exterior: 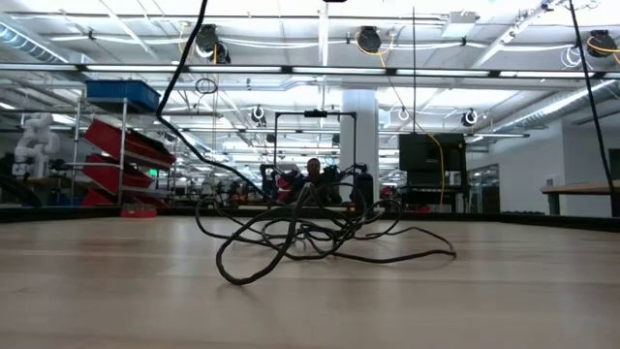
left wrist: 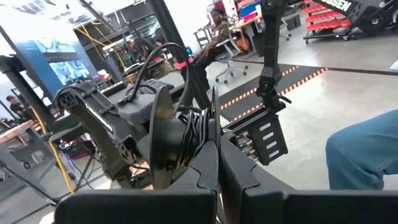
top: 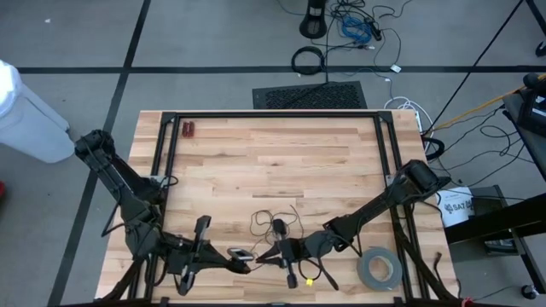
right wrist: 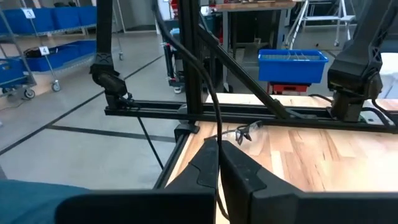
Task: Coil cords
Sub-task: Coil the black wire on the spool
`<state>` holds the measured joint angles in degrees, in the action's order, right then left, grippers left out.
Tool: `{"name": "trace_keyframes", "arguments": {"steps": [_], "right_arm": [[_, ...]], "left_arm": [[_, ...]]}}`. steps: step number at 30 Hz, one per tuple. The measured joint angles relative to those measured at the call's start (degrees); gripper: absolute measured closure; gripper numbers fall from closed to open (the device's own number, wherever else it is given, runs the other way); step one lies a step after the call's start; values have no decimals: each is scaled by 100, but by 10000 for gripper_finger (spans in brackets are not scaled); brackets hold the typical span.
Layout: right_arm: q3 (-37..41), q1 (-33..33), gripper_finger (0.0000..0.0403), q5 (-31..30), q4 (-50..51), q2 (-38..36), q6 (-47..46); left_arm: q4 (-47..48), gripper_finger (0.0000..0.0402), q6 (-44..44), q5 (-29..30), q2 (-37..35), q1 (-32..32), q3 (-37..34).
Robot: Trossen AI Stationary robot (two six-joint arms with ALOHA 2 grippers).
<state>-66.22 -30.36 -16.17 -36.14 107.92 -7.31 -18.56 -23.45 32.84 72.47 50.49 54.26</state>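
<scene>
A white box [top: 458, 206] off the surface's [top: 281, 162] right edge reads "SAT"; bin-rack tags [right wrist: 43, 50] read "3" and "4".

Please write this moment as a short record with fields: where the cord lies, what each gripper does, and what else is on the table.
cord: thin black cord, loose strands on the wooden table, near the front edge
left gripper: jaws shut, a few cord turns wound in front of it in the left wrist view
right gripper: jaws shut on a cord strand, close to the left gripper
other things: grey tape roll at the front right; small red object at the far left
</scene>
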Motion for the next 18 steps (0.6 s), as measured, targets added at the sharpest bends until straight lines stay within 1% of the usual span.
{"name": "trace_keyframes", "arguments": {"steps": [5, 11, 18], "right_arm": [[0, -57, 402, 33, 274, -146, -3], [0, -48, 400, 850, 419, -157, -466], [0, -143, 369, 878, 577, -157, -652]], "left_arm": [[-22, 402, -101, 0, 0, 67, 0], [-60, 402, -139, 0, 0, 108, 0], [-36, 402, -108, -1, 0, 125, 0]]}}
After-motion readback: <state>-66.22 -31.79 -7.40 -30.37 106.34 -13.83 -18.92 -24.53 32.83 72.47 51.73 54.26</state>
